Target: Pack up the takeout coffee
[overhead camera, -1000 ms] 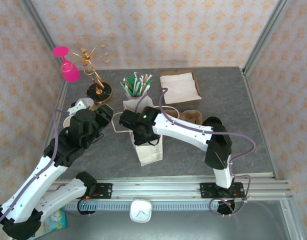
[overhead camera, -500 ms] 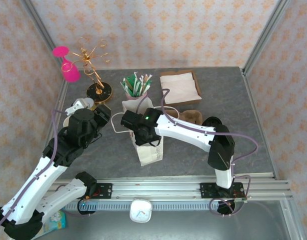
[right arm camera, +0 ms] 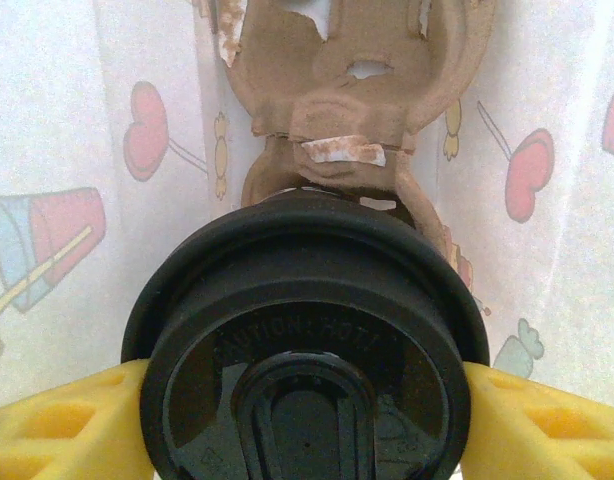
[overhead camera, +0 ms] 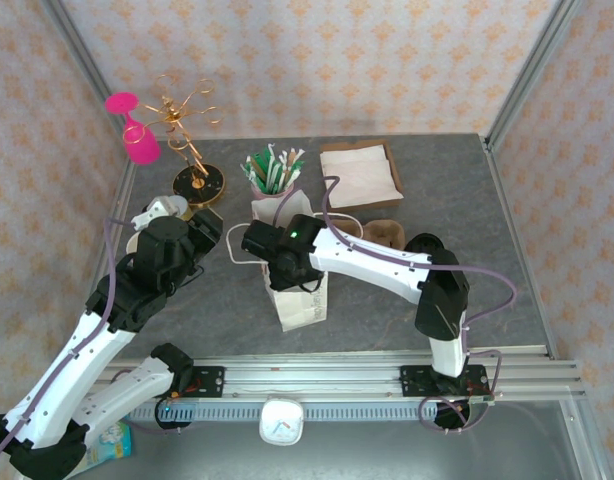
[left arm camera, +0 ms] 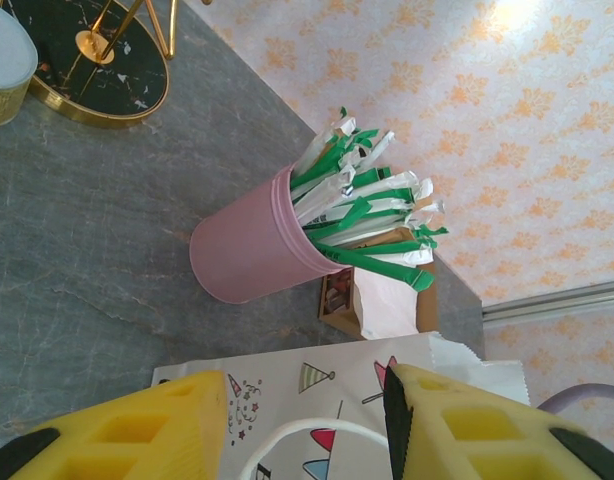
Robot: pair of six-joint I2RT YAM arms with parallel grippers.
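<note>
On the grey table (overhead camera: 507, 260), bag handle (left arm camera: 309, 438) was straddled by open left gripper (left arm camera: 305, 400) — for steadying, likely — takeout coffee (right arm camera: 307, 300) flanked inside by right gripper (right arm camera: 305, 415), grip unclear.

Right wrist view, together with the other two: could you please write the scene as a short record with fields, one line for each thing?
takeout coffee: black lid facing the camera, inside the paper bag
right hand: one finger at each side of the lid; contact hidden
cardboard carrier: deeper in the bag, beyond the cup
left hand: open, by the bag, white handle loop between its fingers
straw cup: pink, upright, beyond the bag
</note>
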